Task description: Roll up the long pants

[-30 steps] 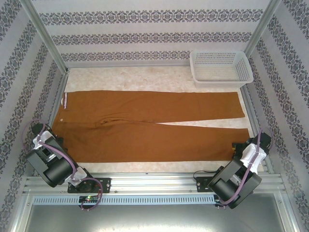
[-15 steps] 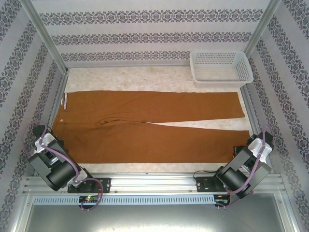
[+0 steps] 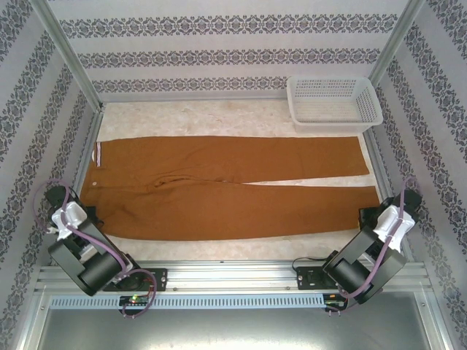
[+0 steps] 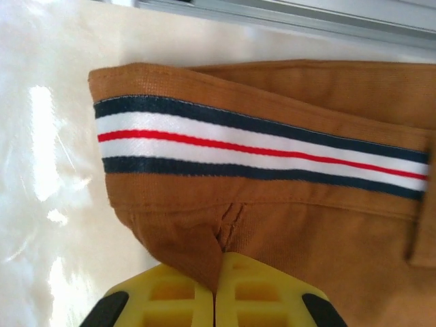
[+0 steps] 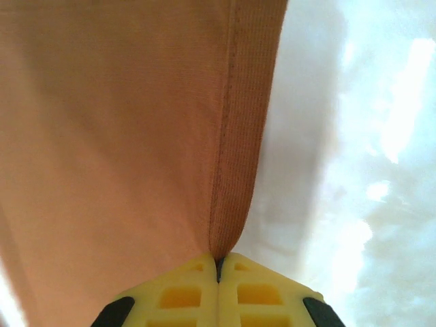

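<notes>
1. Task item position. The long pants (image 3: 226, 186) are lying flat on the tabletop (image 3: 219, 117), running lengthwise from left to right. The striped waistband (image 3: 98, 152) is sitting at the left end and both leg hems are sitting at the right end. The two legs are lying side by side, with a thin sliver of tabletop showing between them toward the hems.

2. Left side. I am reading the left arm (image 3: 80, 255) as reaching to the near left corner of the pants. In the left wrist view, the left fingers (image 4: 174, 296) are pressed together on a fold of brown fabric just below the waistband. The fabric is narrowing to a point where it enters the seam between the two yellow pads. The navy, white and red stripes are running across the view above the grip.

3. Right side. I am reading the right arm (image 3: 365, 259) as reaching to the near right corner, at the hem of the near leg. In the right wrist view, the right fingers (image 5: 184, 289) are clamped together on the edge of the leg. A stitched seam is leading straight into the pinch, and the cloth is fanning out from it.

4. Surroundings. A white basket (image 3: 334, 102) is standing at the far right corner, just beyond the far leg.
</notes>
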